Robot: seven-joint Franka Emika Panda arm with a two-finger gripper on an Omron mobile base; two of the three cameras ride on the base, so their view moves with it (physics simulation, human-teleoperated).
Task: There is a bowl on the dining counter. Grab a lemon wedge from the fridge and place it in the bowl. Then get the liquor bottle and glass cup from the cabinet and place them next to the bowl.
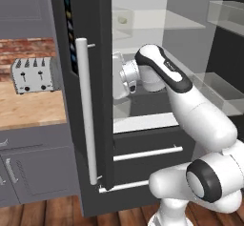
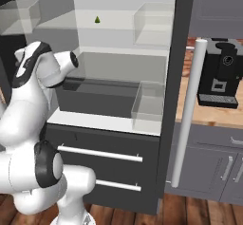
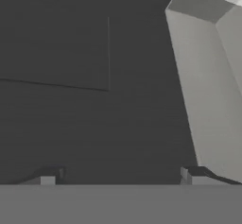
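Note:
The fridge (image 1: pixel 143 125) stands open in front of me. A small wedge-shaped thing, likely the lemon wedge (image 1: pixel 123 21) (image 2: pixel 97 19), lies at the left of the upper shelf. It looks pale in the left base view and dark greenish in the right base view. My hand (image 1: pixel 121 77) is at the inner side of the fridge's left door. In the hand view my gripper (image 3: pixel 120 180) is open, its fingertips (image 3: pixel 47 178) far apart with nothing between them, facing a dark panel. The bowl, liquor bottle and glass cup are out of view.
Both fridge doors hang open, each with a long pale handle (image 1: pixel 86 110) (image 2: pixel 190 110). Clear bins (image 2: pixel 149 107) sit at the fridge's right. Drawers with bar handles (image 1: pixel 147 152) lie below. A toaster (image 1: pixel 33 75) stands on the left counter, a coffee machine (image 2: pixel 220 74) on the right.

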